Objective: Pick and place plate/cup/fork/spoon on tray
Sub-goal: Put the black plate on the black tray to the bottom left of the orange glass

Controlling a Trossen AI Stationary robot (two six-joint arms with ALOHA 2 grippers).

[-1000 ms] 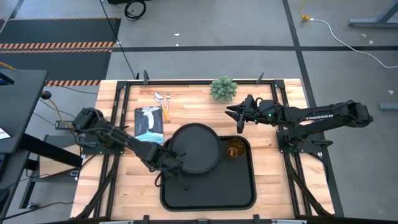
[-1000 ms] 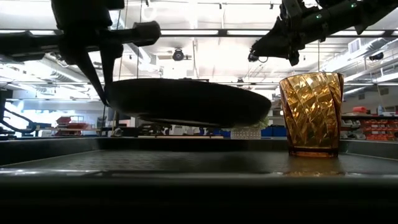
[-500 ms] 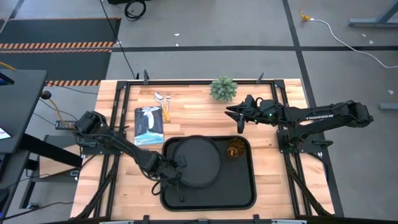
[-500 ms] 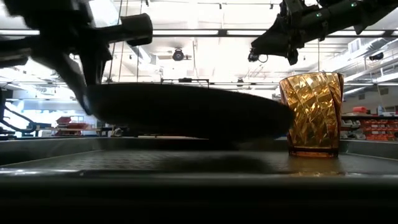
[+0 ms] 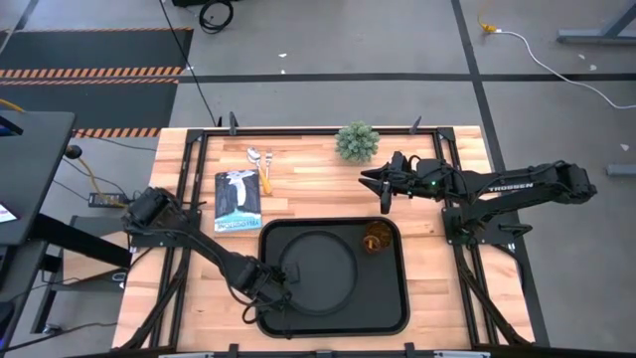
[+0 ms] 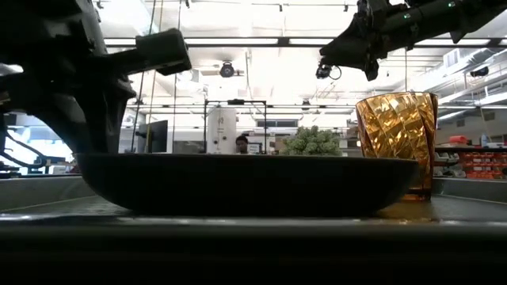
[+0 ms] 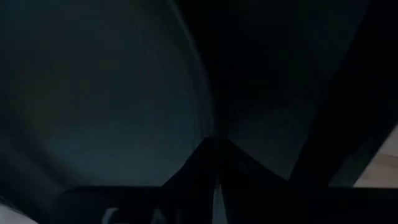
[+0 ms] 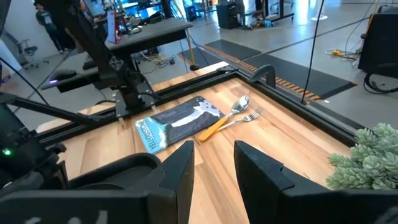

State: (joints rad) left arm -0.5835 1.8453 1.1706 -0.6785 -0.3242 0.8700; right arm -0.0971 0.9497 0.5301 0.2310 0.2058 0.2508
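The round black plate point(image 5: 323, 273) lies flat inside the black tray point(image 5: 388, 308); it also shows in the low view point(image 6: 245, 182). My left gripper point(image 5: 275, 284) is at the plate's left rim, shut on it. The amber cup point(image 5: 376, 239) stands upright on its base in the tray's far right corner and shows in the low view point(image 6: 396, 142). The spoon point(image 8: 239, 104) and the fork point(image 8: 249, 116) lie side by side on the table at the far left point(image 5: 260, 159). My right gripper point(image 5: 384, 199) hovers open and empty above the table beyond the cup, and its fingers show apart in its wrist view point(image 8: 214, 168). My left gripper pinches the plate's rim on its left side point(image 5: 284, 276) between its two fingers, which come slanting down from the table's left. The plate sits level with its bottom on the tray floor. The left wrist view is too dark to show more.
A blue booklet point(image 5: 238, 199) lies left of the tray, near the cutlery. A small green potted plant point(image 5: 357, 141) stands at the far edge. The tray's near right part is bare. Black frame rails run along the table's edges.
My left gripper has gone down and toward the table's near edge with the plate. The plate, first lifted and tilted above the tray's far left part, has come down level onto the tray floor. My right arm has kept still.
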